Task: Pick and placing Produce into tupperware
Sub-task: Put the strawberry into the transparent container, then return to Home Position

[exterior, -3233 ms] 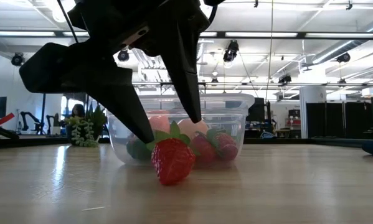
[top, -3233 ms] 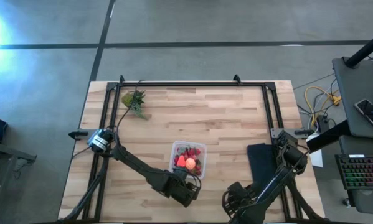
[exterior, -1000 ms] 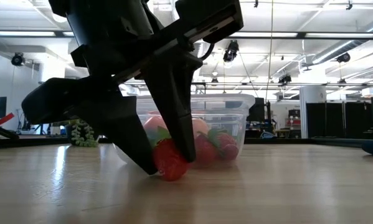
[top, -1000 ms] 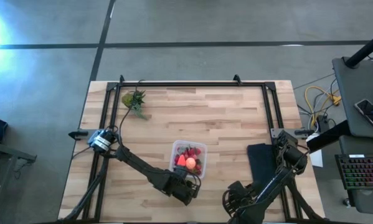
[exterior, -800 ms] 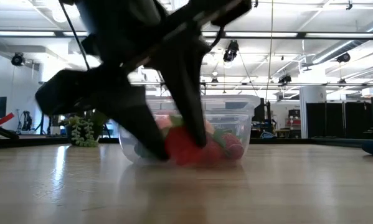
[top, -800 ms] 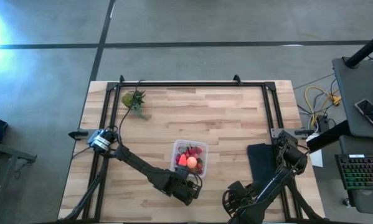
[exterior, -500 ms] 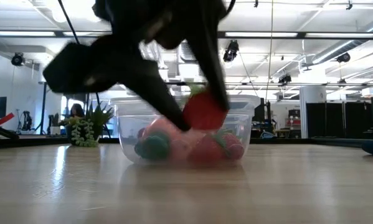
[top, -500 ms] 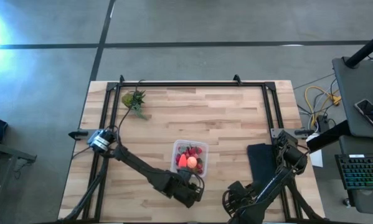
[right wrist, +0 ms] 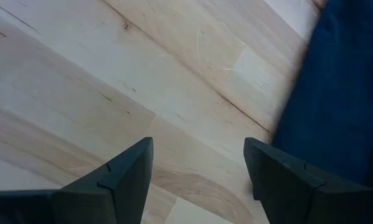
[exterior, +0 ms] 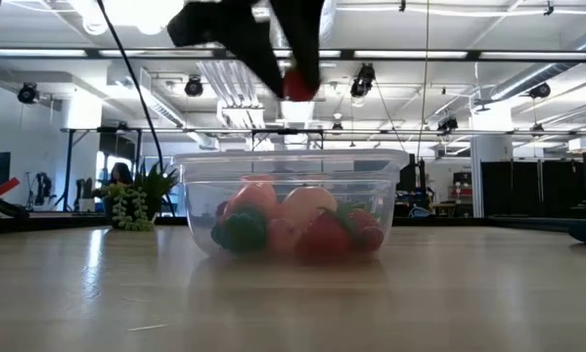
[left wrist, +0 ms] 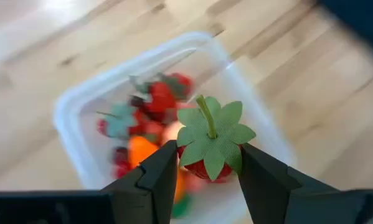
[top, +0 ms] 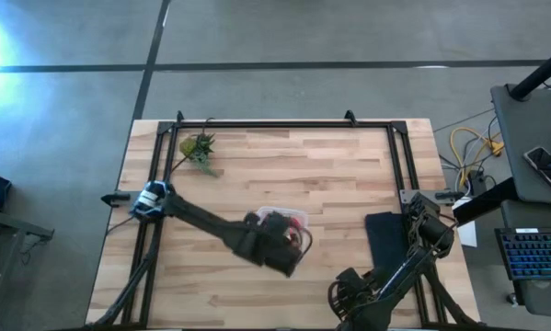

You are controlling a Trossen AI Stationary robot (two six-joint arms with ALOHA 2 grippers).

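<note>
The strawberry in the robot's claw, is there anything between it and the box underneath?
Nothing but air. In the low view the strawberry, pinched in the left gripper, hangs above the clear tupperware.

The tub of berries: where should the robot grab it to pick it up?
Probably by one side wall of the tub, coming straight down from above, one finger inside and one outside. It stands upright with its top open, and the wall is thin. The near right corner looks best, since fewer berries crowd it.
</note>
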